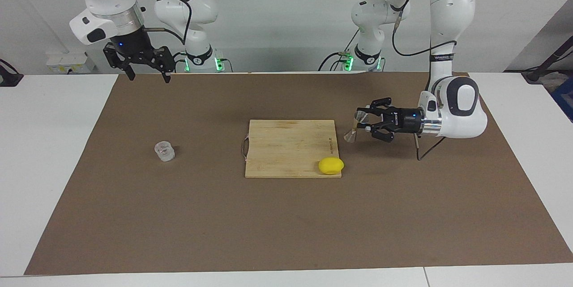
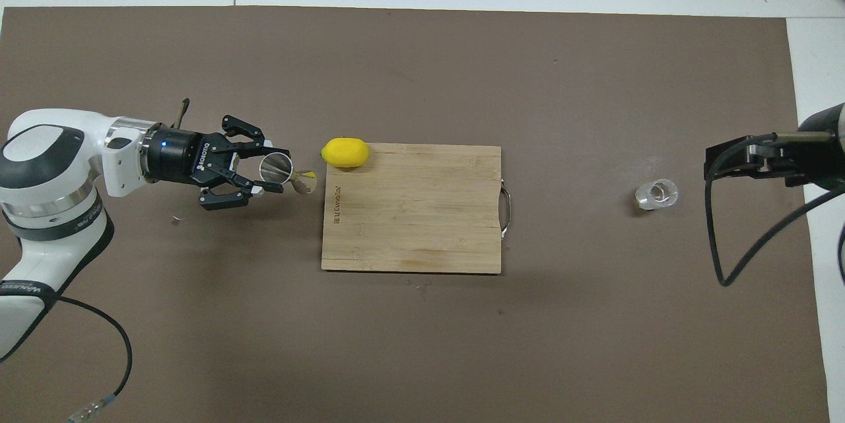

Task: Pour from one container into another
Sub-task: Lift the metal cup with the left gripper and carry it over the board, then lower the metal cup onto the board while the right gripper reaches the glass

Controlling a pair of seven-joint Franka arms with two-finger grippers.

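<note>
On the brown mat [image 1: 286, 215] that covers the tabletop [image 1: 49, 143] lies a wooden board [image 1: 286, 148], in the middle. A lemon [image 1: 331, 165] sits on the board's corner, at about 4 o'clock in the facing view. At about 3 o'clock from the board, just beside its edge toward the left arm's end, the left claw [image 1: 363, 122] is held sideways, well above the table. It is squeezed tight on the jigger [image 1: 353, 129], which it holds upright next to the board. The glass cup [image 1: 164, 151] stands alone on the mat at about 9 o'clock from the board, well apart from it, toward the right arm's end. The right claw [image 1: 149, 74] waits high up over the mat's edge at the right arm's end, at about 9 o'clock. Its fingers are spread wide and hold nothing.
</note>
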